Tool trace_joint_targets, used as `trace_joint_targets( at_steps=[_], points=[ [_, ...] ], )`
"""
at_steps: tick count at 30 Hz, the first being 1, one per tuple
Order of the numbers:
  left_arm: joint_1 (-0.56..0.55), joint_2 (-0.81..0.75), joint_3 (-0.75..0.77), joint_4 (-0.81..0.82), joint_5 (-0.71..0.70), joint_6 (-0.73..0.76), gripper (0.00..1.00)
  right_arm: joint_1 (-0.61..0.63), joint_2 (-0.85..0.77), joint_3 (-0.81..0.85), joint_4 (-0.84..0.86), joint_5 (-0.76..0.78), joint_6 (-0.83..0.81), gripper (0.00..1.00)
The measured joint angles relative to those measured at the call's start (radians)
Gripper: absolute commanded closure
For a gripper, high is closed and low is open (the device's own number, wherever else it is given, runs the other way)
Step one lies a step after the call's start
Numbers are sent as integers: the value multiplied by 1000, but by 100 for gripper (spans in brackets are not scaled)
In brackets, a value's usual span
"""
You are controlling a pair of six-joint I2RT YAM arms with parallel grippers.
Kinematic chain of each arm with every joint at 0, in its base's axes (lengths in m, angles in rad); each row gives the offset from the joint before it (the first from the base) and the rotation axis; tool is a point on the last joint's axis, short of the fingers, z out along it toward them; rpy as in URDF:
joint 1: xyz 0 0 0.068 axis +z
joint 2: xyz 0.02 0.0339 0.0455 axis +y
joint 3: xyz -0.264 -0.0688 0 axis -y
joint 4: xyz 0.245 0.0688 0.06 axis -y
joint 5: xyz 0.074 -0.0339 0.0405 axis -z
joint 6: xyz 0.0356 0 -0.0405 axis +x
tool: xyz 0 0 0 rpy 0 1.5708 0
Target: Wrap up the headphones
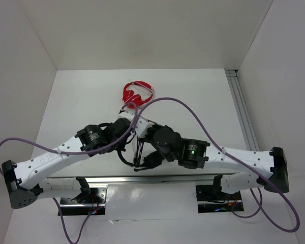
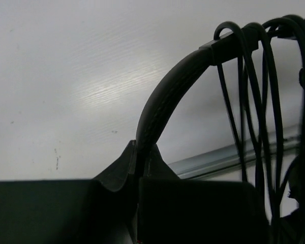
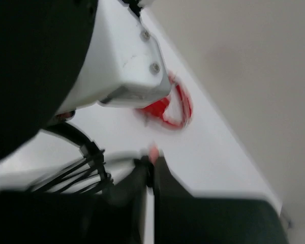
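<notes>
My left gripper (image 2: 141, 168) is shut on the thin black headband (image 2: 162, 99) of the black headphones and holds it off the table. Several loops of their thin black cable (image 2: 254, 101) hang round the headband to the right of the jaws. My right gripper (image 3: 152, 163) is shut on the cable's end, whose pinkish tip (image 3: 153, 151) sticks out between the fingertips. The wound headband (image 3: 91, 155) is just left of it. In the top view both arms meet at mid table, with the black headphones (image 1: 137, 152) between them. An earcup shows just below the jaws.
Small red headphones (image 1: 137, 93) lie on the white table behind the arms and show in the right wrist view (image 3: 169, 109). A metal rail (image 1: 142, 179) runs along the near edge and another (image 1: 242, 109) along the right side. White walls enclose the table.
</notes>
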Motion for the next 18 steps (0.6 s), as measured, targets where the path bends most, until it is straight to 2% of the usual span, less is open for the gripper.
trace_joint_targets(
  at_steps=[5, 10, 16, 18],
  points=[
    [-74, 2, 32, -61, 11, -14, 100, -104, -25, 4, 5, -248, 11, 100],
    [-120, -51, 114, -45, 1, -17, 100, -286, 10, -7, -105, -358, 73, 100],
    [-122, -75, 150, -108, -19, 3, 100, -307, -17, -7, -98, -440, 120, 100],
    [-123, -75, 159, -121, -25, 2, 100, -311, -19, -7, -97, -459, 129, 97]
  ],
)
